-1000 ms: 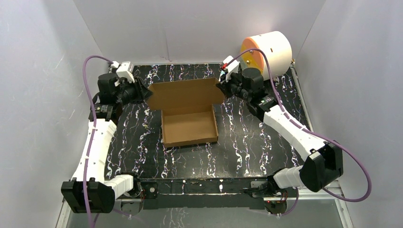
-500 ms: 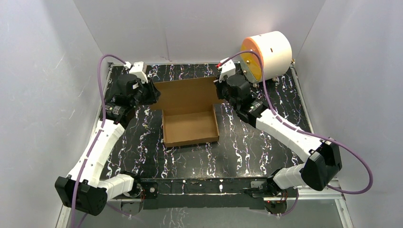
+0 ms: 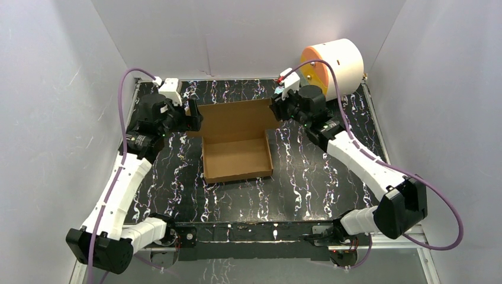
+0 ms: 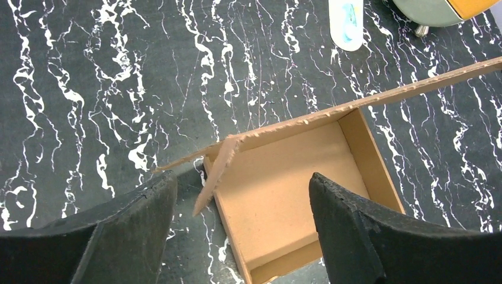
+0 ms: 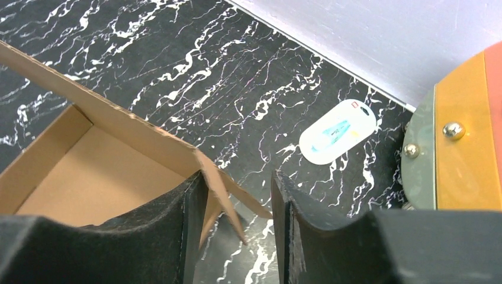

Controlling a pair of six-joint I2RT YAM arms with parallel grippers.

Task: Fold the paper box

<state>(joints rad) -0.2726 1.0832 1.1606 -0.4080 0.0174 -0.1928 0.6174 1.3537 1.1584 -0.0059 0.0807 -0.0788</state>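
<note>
Flanking paper box (image 3: 235,158), left tool (image 4: 240,180) wide, right tool (image 5: 237,177) narrower, label (image 5: 337,131) clear only from wrists

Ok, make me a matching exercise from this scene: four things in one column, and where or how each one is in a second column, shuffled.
Things:
1. cardboard box
2. white-and-orange drum
3. small white tag
4. left gripper

Place or state:
A. far right corner of the table
B. open, at the left end of the lid
C. middle of the table, lid open
D. flat on the table, near the drum

Pairs: 1-C, 2-A, 3-D, 4-B.
</note>
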